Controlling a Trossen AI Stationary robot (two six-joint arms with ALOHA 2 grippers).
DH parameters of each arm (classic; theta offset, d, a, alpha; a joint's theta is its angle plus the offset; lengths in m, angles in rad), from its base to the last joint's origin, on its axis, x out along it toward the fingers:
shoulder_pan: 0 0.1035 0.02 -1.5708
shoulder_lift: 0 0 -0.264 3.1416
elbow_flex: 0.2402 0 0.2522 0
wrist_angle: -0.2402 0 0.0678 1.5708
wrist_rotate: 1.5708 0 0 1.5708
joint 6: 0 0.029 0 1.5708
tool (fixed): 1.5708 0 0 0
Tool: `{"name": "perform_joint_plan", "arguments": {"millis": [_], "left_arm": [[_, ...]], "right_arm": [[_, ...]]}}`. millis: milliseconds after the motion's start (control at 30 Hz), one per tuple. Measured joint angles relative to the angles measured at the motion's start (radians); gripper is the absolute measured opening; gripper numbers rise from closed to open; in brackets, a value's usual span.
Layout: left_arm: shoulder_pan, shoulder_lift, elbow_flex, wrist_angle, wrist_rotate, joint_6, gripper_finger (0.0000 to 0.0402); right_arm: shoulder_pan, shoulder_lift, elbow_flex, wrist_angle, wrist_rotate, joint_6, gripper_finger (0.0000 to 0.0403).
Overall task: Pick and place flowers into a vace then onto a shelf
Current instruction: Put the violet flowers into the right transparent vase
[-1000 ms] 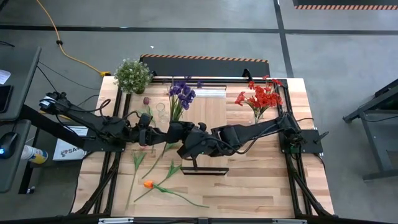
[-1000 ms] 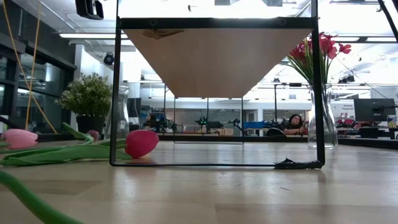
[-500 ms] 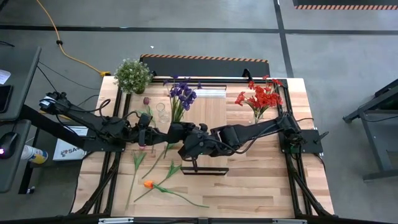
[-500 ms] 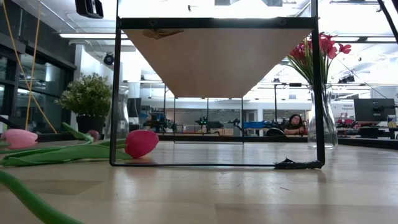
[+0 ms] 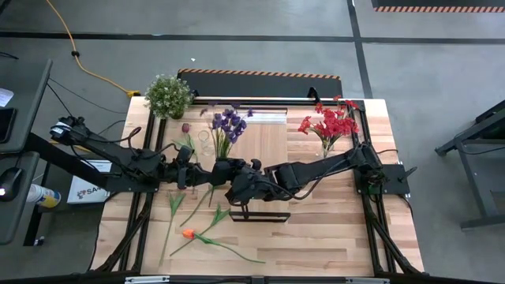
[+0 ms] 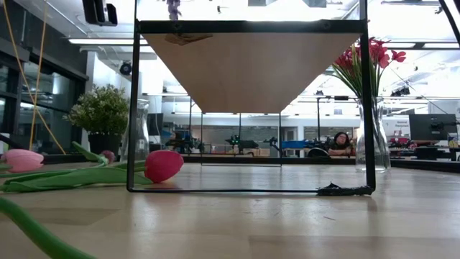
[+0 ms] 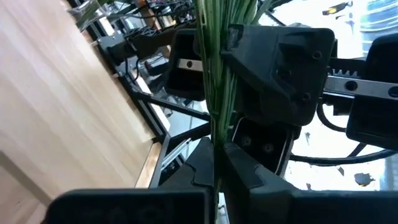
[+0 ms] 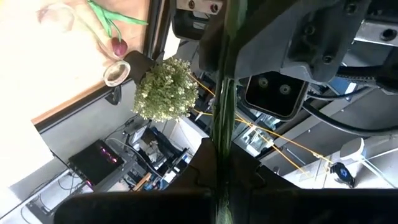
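Observation:
A bunch of purple flowers (image 5: 225, 124) on green stems hangs above the table between both arms, its heads leaning toward the far edge. My left gripper (image 5: 207, 170) comes from the table's left and my right gripper (image 5: 230, 177) from the right; both are shut on the stems. An empty glass vase (image 5: 204, 140) stands just beyond them, beside the raised wooden shelf (image 5: 268, 146). Red flowers (image 5: 330, 122) stand in another vase at the far right. An orange tulip (image 5: 188, 233), a pink tulip (image 6: 164, 165) and loose stems lie on the table. My left gripper pinches the bundle of green stems (image 7: 214, 146) between its two fingers, which lie level and across the stems. The bunch is lifted clear of the table. My right gripper pinches the same stems (image 8: 219, 140) between its fingers from the opposite side, slanting slightly downward, fingers across the stems.
A bushy pale-green potted plant (image 5: 168, 95) stands at the far left corner. A maroon tulip (image 5: 186, 127) lies near the empty vase. The shelf's black frame (image 6: 251, 190) stands mid-table. Bare tabletop lies along the near right part.
My right gripper has sunk a little and drifted toward the table's left with the purple flowers. Their heads now stand lower and farther left, and a purple tip has come into the top of the low view.

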Motion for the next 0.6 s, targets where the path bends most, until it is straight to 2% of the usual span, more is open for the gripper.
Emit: {"name": "perform_joint_plan", "arguments": {"millis": [167,400,600], "left_arm": [[0.0,-0.001,0.0,-0.015,-0.001,0.009,0.0044],[0.001,-0.004,0.004,0.003,-0.006,0.062,0.0044],[0.001,-0.002,0.004,0.01,-0.02,0.104,0.0044]], "right_arm": [[0.0,0.002,-0.004,0.036,0.02,0.027,0.0004],[0.001,0.005,-0.004,0.147,0.059,0.078,0.0046],[0.015,0.005,-0.004,0.155,0.079,0.085,0.0071]]}}
